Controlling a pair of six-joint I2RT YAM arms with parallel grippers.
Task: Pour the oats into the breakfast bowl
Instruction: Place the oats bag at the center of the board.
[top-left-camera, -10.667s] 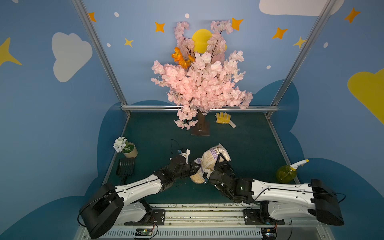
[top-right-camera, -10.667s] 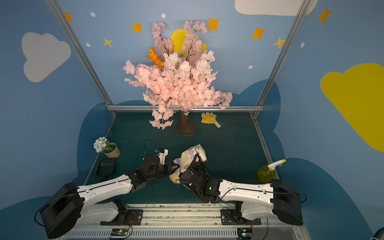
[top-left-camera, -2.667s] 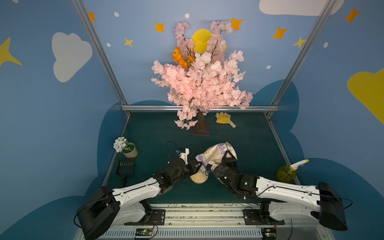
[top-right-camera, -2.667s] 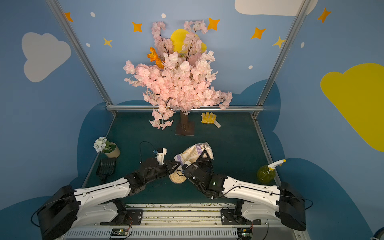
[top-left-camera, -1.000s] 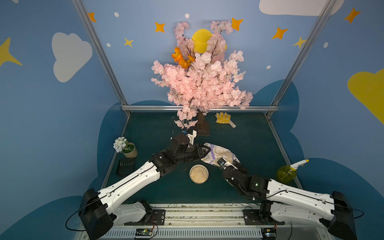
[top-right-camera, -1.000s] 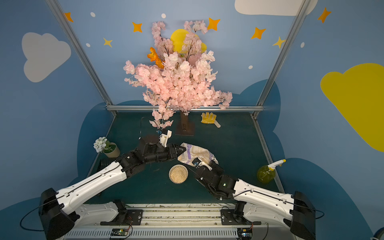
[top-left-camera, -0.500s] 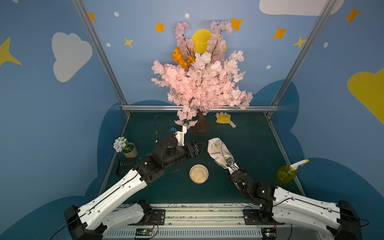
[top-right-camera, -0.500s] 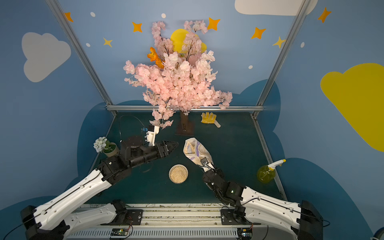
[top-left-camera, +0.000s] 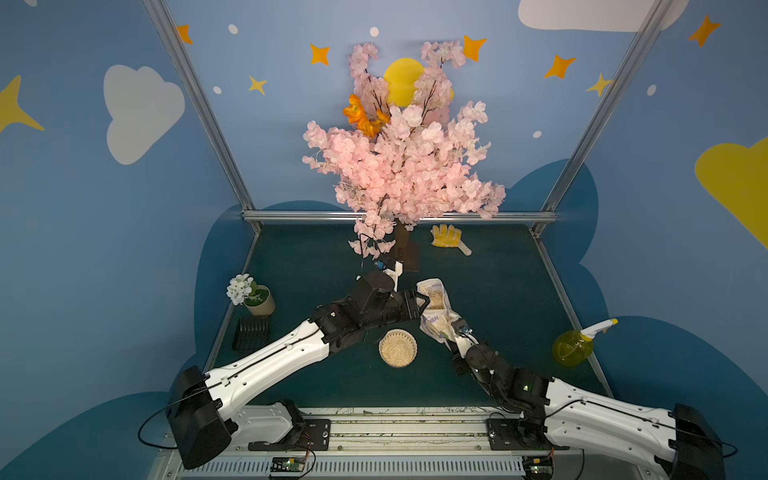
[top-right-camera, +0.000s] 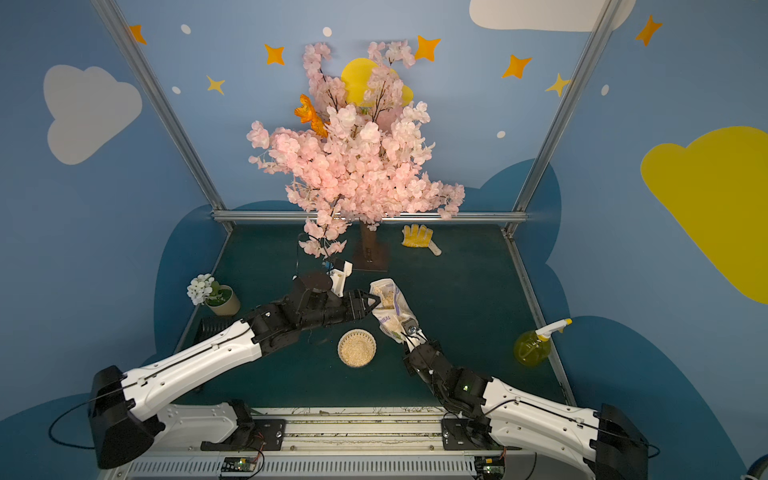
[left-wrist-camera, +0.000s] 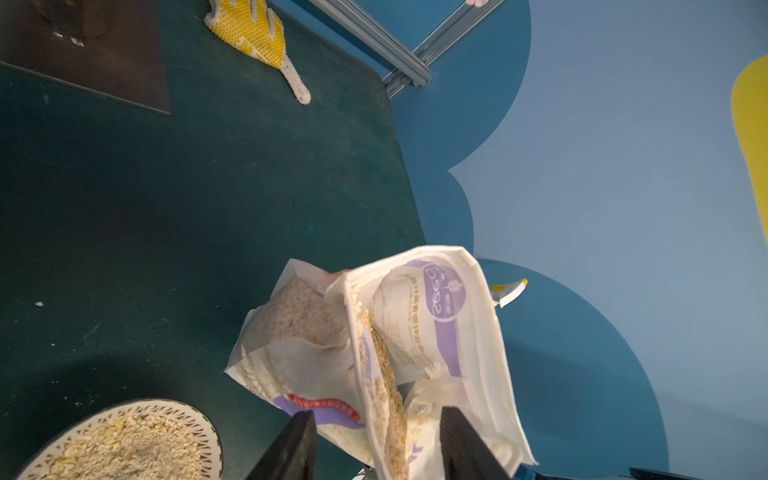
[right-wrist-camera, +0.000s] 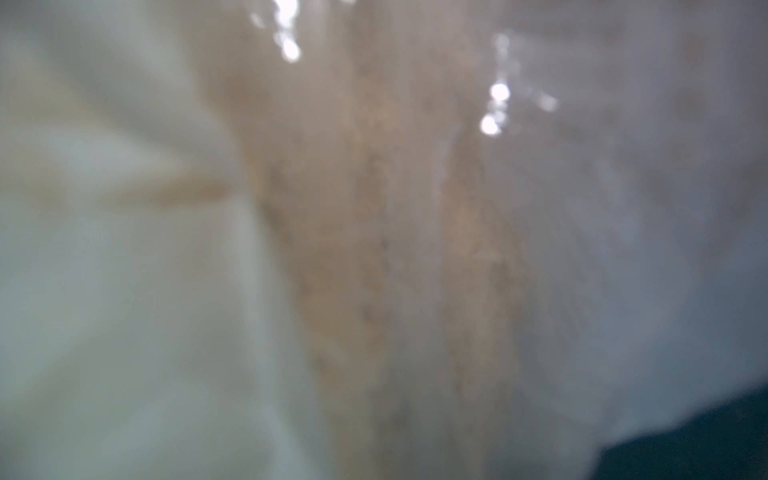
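right gripper (top-left-camera: 456, 331) clenched on lower end of oats bag (top-left-camera: 433, 309). bag raised over green table (top-left-camera: 498, 291), open mouth at end away from that gripper. bag just beside breakfast bowl (top-left-camera: 411, 337). bowl on table between arms, filled with flakes. left gripper (left-wrist-camera: 376, 411) at bag's side, jaws apart with plastic between them; pinch cannot be told. right wrist view blurred, filled by bag.
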